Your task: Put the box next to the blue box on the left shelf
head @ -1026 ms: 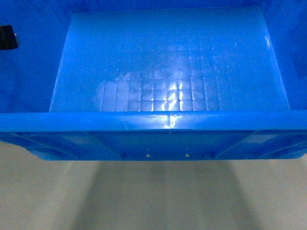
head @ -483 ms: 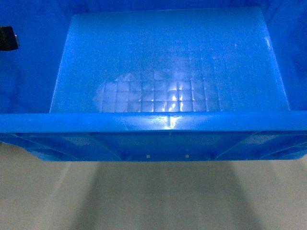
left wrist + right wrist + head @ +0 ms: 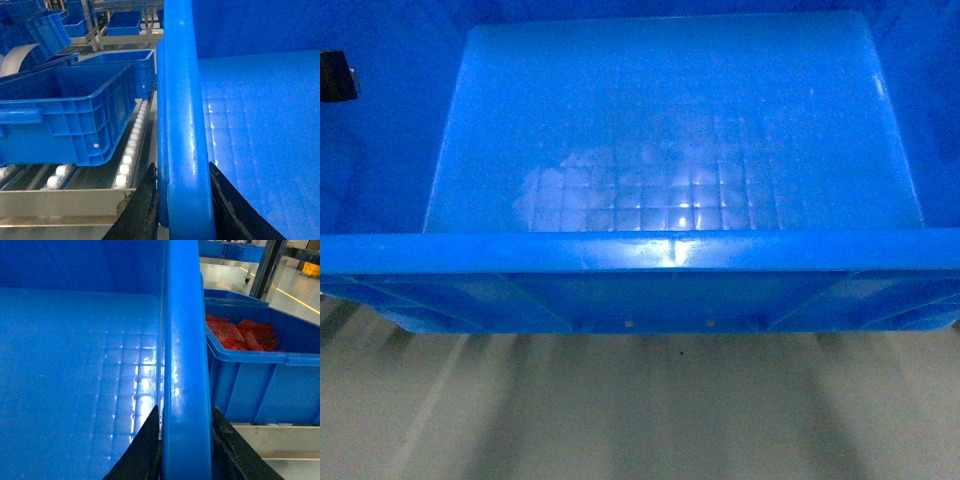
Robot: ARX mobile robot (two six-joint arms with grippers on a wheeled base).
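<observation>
- Carrying the box [image 3: 670, 150] between both arms; it fills the head view, empty, grid floor showing, near rim across the lower part of the frame.
- Left gripper [image 3: 182, 200] is clamped over the box's left rim: one black finger outside the wall, one inside, rim wedged between them.
- Right gripper [image 3: 184, 445] does the same on the right rim, jaws straddling the wall and pinching it.
- Box looks airborne: in the head view its near wall hangs over pale floor [image 3: 640, 420], nothing visible supporting it. Can't confirm the underside from any view.
- Left shelf [image 3: 131, 145] sits just beside the box on its left in the left wrist view: white rollers in grey rails, lower than the held rim.
- Blue box [image 3: 65, 115] already rests on those rollers, near our box's left wall, with a strip of bare rollers between them.
- Right wrist view shows another blue bin [image 3: 260, 365] with red contents [image 3: 240, 335] close on the right side; not the target.
- Progress, as I judge it: pick and transport done, box roughly alongside the shelf. Left to do: shift onto the roller bed next to the blue box, lower, release both rims.
- Whether the free roller lane is wide enough, can't tell.
</observation>
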